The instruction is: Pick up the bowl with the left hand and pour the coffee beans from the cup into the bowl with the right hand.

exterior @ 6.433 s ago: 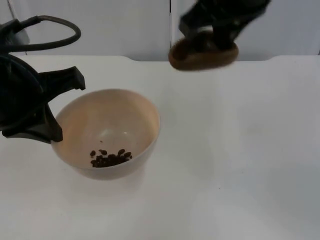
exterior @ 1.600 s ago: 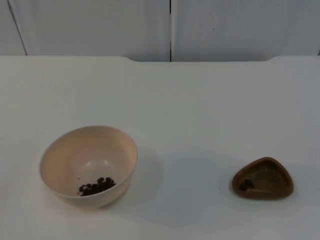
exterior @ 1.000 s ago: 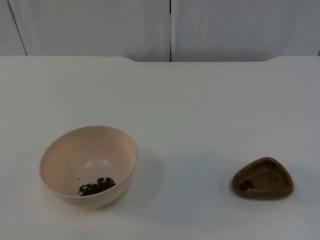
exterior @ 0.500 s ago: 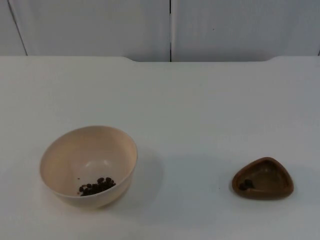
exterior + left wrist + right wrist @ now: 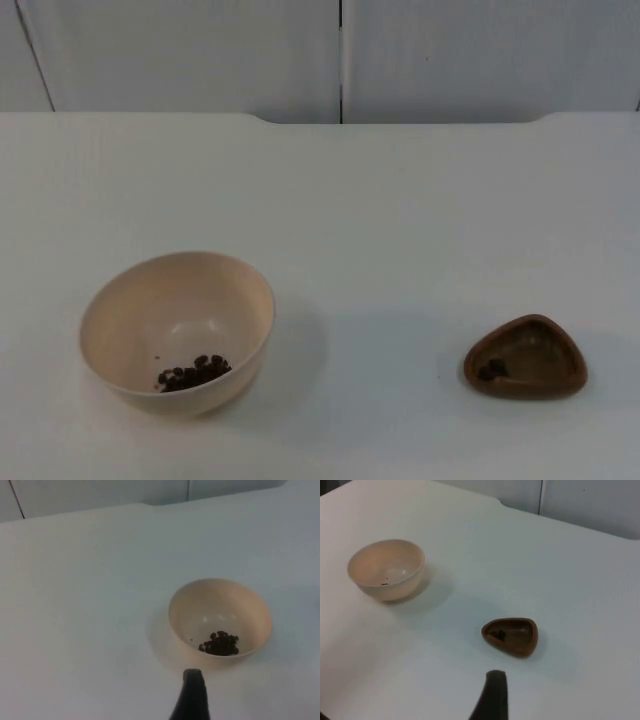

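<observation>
A cream bowl (image 5: 177, 318) stands upright on the white table (image 5: 400, 220) at the front left, with a small heap of coffee beans (image 5: 193, 372) inside. At the front right lies the brown wooden cup (image 5: 526, 357), a shallow three-cornered dish with a few beans (image 5: 490, 370) left in it. My left gripper (image 5: 193, 695) hovers a little short of the bowl (image 5: 220, 617), open and holding nothing. My right gripper (image 5: 492, 692) is drawn back from the cup (image 5: 511, 636), also open and empty; the bowl (image 5: 386, 569) stands farther off.
The grey partition wall (image 5: 200, 55) closes off the table's far edge, with a dark vertical seam (image 5: 340, 60) in it. A wide stretch of bare table separates bowl and cup.
Several seconds ago the left gripper held the bowl and the right held the cup aloft. Both now rest on the table with the arms withdrawn. Neither bowl nor cup moved in the last second.
</observation>
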